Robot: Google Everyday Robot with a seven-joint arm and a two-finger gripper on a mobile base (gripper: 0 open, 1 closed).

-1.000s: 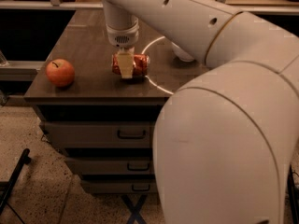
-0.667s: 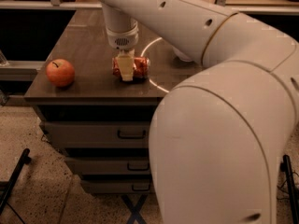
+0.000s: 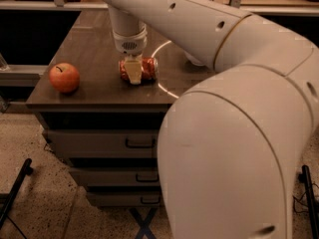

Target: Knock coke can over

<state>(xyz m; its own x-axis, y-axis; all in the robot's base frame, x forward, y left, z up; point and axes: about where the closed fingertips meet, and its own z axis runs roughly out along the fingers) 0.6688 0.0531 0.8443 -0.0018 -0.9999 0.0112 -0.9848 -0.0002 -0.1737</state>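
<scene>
The red coke can (image 3: 144,67) lies on its side on the dark tabletop (image 3: 94,63), its silver end toward the right. My gripper (image 3: 132,72) hangs straight down from the white arm, right in front of the can's left half, with a pale fingertip (image 3: 133,71) covering part of it. The finger touches or nearly touches the can.
A red-orange apple (image 3: 64,77) sits near the table's front left corner. A white round object (image 3: 194,59) stands behind the arm at the right. Drawers (image 3: 104,143) are below the tabletop. My large white arm fills the right of the view.
The can stays lying on its side. The gripper stays at the can with little visible movement.
</scene>
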